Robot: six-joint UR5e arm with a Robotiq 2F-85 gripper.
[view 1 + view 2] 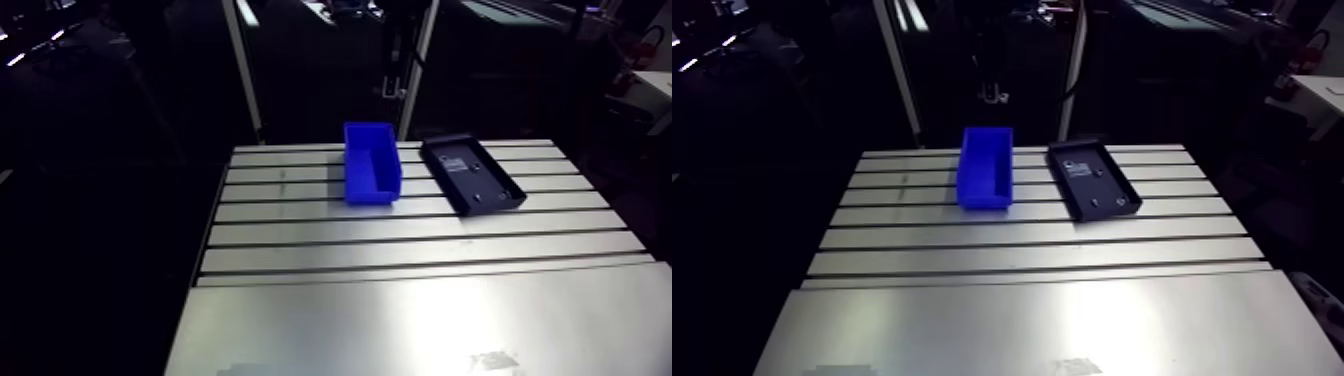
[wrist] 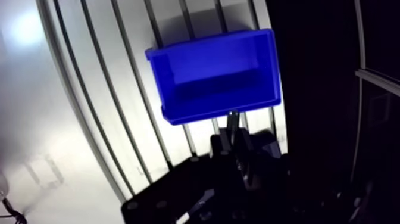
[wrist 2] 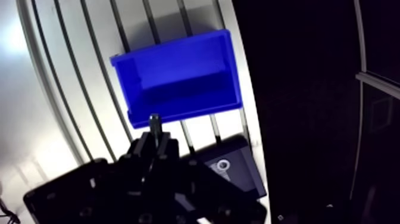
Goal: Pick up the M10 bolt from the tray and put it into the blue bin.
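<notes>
In the wrist view the fingers (image 3: 143, 149) of the gripper (image 3: 155, 138) are seen drawn close together. A short dark stub, taken to be the M10 bolt (image 3: 155, 122), is clamped upright between them, with its end standing out past the fingertips. That end is seen against the near rim of the blue bin (image 3: 178, 77), which lies just ahead of the fingers, open side up, on the slotted bench (image 1: 400, 320). Whether the bolt is over the bin's hollow cannot be told. Under and beside the gripper a corner of the black tray (image 3: 235, 164) is shown, with a small ring (image 3: 223, 165) lying in it. In the arm view the bin and the tray are found side by side on the far part of the bench, near each other but apart, the tray set slightly askew to the slots. A few small pale pieces (image 1: 455, 165) are made out in the tray, too small to be named.
</notes>
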